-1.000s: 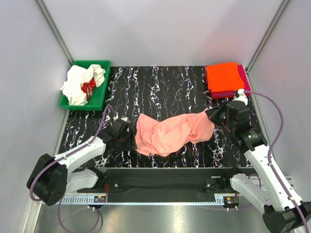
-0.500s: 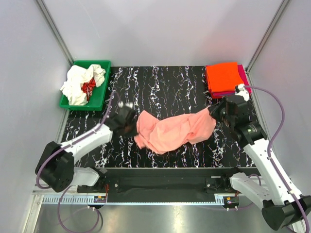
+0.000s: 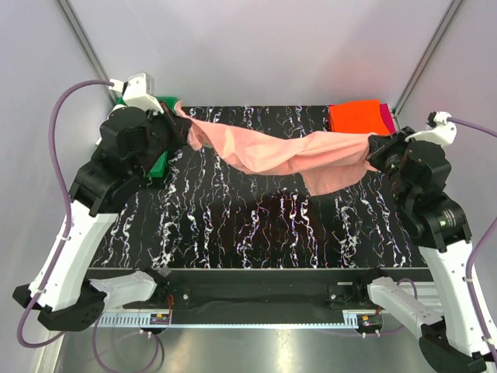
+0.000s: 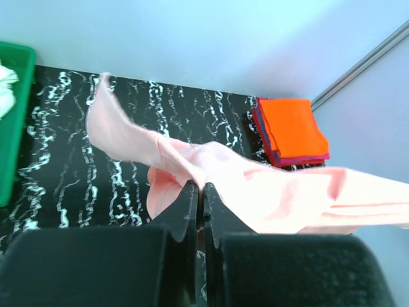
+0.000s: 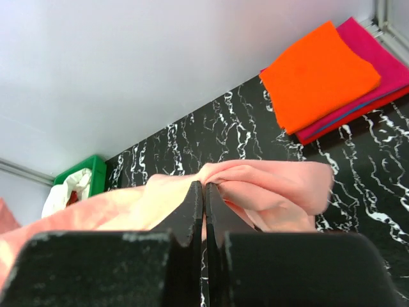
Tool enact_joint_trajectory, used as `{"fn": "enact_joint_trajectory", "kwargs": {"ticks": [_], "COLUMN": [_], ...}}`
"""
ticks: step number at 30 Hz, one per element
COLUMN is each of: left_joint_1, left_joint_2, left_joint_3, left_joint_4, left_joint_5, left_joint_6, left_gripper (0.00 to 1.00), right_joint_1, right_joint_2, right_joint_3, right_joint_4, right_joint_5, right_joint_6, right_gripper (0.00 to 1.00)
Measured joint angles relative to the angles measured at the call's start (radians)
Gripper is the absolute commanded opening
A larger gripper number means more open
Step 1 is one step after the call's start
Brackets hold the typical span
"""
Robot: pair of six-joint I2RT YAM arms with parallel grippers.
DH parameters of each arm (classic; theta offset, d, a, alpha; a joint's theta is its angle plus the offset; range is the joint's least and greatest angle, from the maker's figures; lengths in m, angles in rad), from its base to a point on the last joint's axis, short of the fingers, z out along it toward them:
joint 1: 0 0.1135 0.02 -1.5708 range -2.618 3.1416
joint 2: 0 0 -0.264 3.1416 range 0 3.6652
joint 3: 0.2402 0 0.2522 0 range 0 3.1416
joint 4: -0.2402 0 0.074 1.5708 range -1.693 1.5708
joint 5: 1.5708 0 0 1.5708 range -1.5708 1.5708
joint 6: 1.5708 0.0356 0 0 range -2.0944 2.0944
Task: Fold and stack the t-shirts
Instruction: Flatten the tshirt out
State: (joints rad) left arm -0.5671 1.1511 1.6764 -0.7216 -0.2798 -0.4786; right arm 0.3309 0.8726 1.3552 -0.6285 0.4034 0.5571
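Cloth spans the worktop's far half: salmon-pink t-shirt, long axis left-right, ends clenched in left gripper and right gripper

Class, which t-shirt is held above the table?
The salmon-pink cloth t-shirt, stretched in mid-air between the left gripper and right gripper; the bright orange t-shirt and magenta t-shirt lie folded, stacked.

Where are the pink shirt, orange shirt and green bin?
pink shirt [image 3: 272, 155], top view, middle of the stretched cloth
orange shirt [image 5: 319, 73], right wrist view, its flat top
green bin [image 4: 7, 141], left wrist view, its side wall
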Motion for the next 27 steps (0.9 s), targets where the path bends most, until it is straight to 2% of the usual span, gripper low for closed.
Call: {"fn": "enact_joint_trajectory", "kwargs": {"ticks": [4, 10, 16, 20, 23, 27], "left_joint_1": [0.0, 0.026, 0.114, 0.179, 0.22, 0.276], "left_joint_2": [-0.007, 0.066, 0.189, 0.352, 0.548, 0.901], "left_joint_3": [0.003, 0.003, -0.002, -0.005, 0.032, 0.258], "left_joint_4": [-0.073, -0.147, -0.145, -0.117, -0.095, -0.113], "left_joint_5": [-0.011, -0.013, 0.021, 0.093, 0.183, 0.309], "left_joint_6": [0.018, 0.046, 0.057, 0.081, 0.101, 0.114], "left_gripper": [0.0, 0.0, 0.0, 0.0, 0.0, 0.0], "right_joint_1": [0.0, 0.0, 0.0, 0.0, 0.0, 0.0], "right_joint_2": [-0.035, -0.062, -0.083, -0.079, -0.05, 0.046], "right_joint_3": [0.0, 0.0, -0.051, -0.203, -0.36, -0.52], "right_joint_4": [-0.024, -0.058, -0.057, -0.029, 0.015, 0.057], "right_joint_5": [0.018, 0.025, 0.024, 0.004, -0.024, -0.067], "right_joint_6": [-0.011, -0.02, -0.02, 0.005, 0.044, 0.094], "right_gripper": [0.0, 0.0, 0.0, 0.0, 0.0, 0.0]}}
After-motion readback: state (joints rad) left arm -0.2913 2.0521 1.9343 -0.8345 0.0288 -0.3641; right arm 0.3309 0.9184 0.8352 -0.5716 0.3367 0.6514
